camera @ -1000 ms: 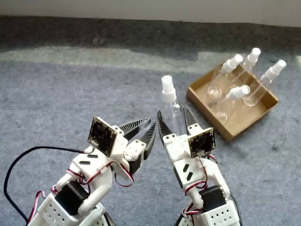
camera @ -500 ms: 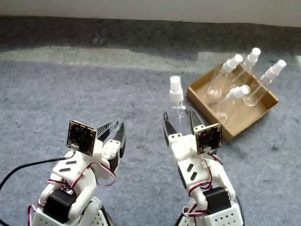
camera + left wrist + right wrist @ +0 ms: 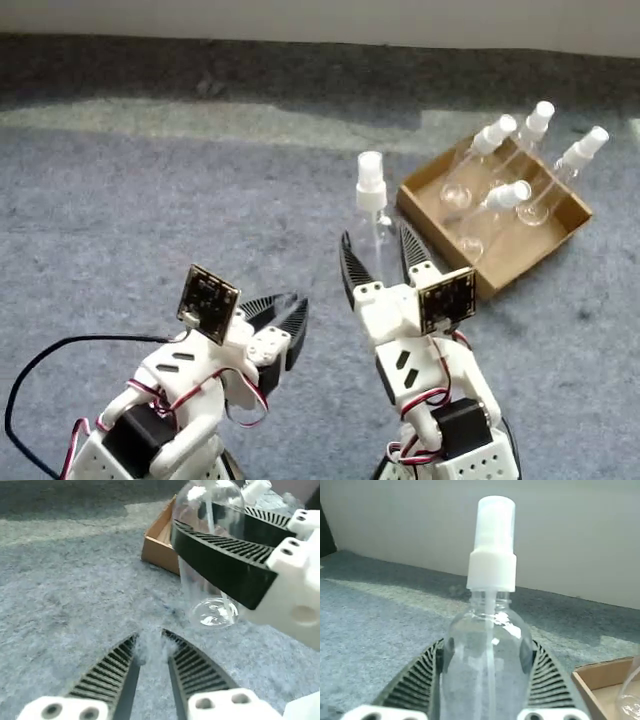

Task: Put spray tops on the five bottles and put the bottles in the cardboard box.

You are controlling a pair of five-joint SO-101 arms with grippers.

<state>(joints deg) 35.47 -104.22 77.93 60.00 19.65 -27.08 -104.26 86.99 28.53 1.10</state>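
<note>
Since the spray top (image 3: 491,545) is already seated on the neck of the last bottle (image 3: 487,665), the bottle is clamped at its body between the jaws of the right gripper (image 3: 375,245), presumably so that it can be carried as one piece to the cardboard box (image 3: 445,250). It is held roughly upright with the spray top pointing away from the arm, and in the left wrist view its round base seems to hang free, so it is judged to be lifted off the grey carpet (image 3: 150,200). The left gripper (image 3: 150,636) is kept low and back from the bottle, empty, with its fingers only narrowly parted; it is probably left there to stay out of the carrying path. The box lies just beside the held bottle, on the right arm's outer side, and four capped bottles (image 3: 495,200) are laid in it. The box's near wall must be cleared, and much of the floor is taken up by those four bottles, so a free strip near the closer corner is likely needed. A black cable (image 3: 30,350) is looped beside the left arm, well apart from the box.
</note>
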